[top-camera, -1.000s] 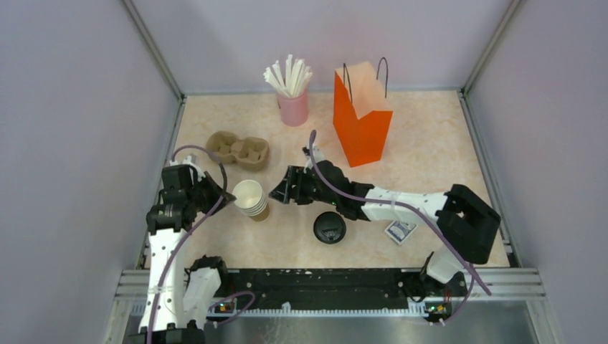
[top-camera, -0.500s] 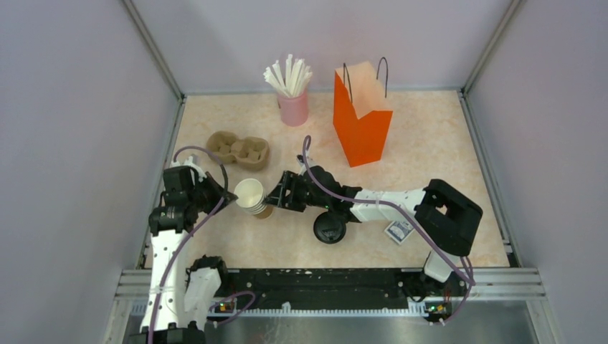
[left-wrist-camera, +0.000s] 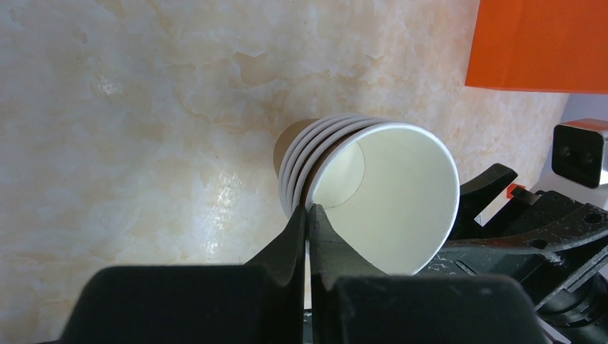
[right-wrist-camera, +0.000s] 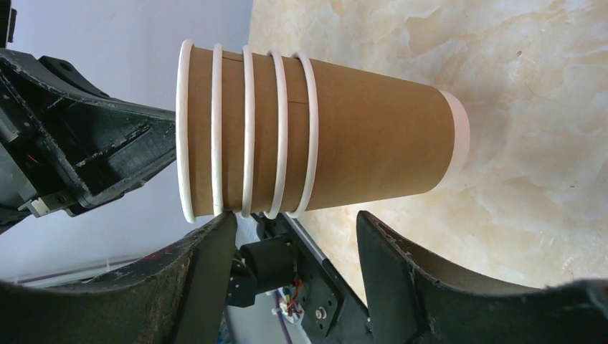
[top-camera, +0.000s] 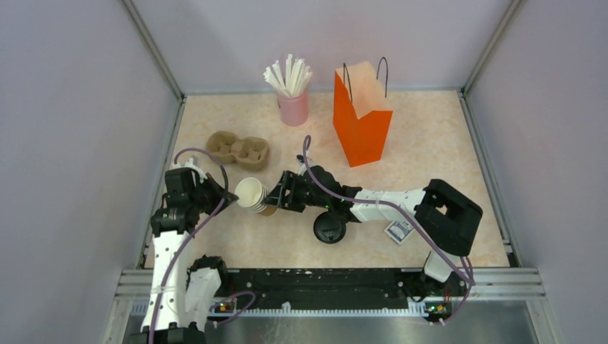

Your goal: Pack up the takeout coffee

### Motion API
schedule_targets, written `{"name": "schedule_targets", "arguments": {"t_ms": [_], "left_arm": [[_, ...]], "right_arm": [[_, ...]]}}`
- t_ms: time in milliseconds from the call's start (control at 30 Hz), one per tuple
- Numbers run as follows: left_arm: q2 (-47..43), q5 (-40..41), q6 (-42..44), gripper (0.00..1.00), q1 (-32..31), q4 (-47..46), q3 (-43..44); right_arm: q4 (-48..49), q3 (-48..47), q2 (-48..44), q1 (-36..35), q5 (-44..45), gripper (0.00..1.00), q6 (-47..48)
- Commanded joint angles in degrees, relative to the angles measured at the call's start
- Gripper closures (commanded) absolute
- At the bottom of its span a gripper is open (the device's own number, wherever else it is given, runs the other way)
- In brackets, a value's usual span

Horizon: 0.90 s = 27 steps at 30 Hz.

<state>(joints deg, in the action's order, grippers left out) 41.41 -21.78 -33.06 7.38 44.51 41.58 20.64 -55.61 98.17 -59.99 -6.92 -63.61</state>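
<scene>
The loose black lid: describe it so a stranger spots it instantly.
From the orange bag at the back, come toward the near edge, past the right arm. The black lid lies flat there, left of a small packet: the only round black disc, no cup beneath.

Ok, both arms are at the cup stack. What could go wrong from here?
1. The left gripper pinches only the rim of the top cup. A pull may crease it or drag nested cups along.
2. The right gripper is open beside the tilted stack, so the lower cups are unheld and could tip or slide.
3. The black lid lies close by the right arm and might get swept.
</scene>
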Motion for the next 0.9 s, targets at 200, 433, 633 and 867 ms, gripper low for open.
{"name": "schedule_targets", "arguments": {"t_ms": [200,433,633,867], "left_arm": [[-0.6,0.3,-1.5,1.0,-0.2,-2.8,-1.0],[-0.8,-0.2,-1.8,1.0,-0.2,-3.2,-1.9],[-1.1,-1.5,-2.9,1.0,-0.2,-3.0,-0.7],[-2.0,2.2,-3.2,1.0,-0.2,-1.6,5.3]], "right_arm": [[4.4,1.8,-4.3,-0.5,0.5,0.38,-0.9],[4.2,1.7,-3.2,-0.4,1.2,0.39,-1.0],[4.7,2.0,-2.3,-0.4,2.9,0.39,-1.3],[3.9,1.3,0.0,-0.5,4.1,0.4,-0.4]]}}
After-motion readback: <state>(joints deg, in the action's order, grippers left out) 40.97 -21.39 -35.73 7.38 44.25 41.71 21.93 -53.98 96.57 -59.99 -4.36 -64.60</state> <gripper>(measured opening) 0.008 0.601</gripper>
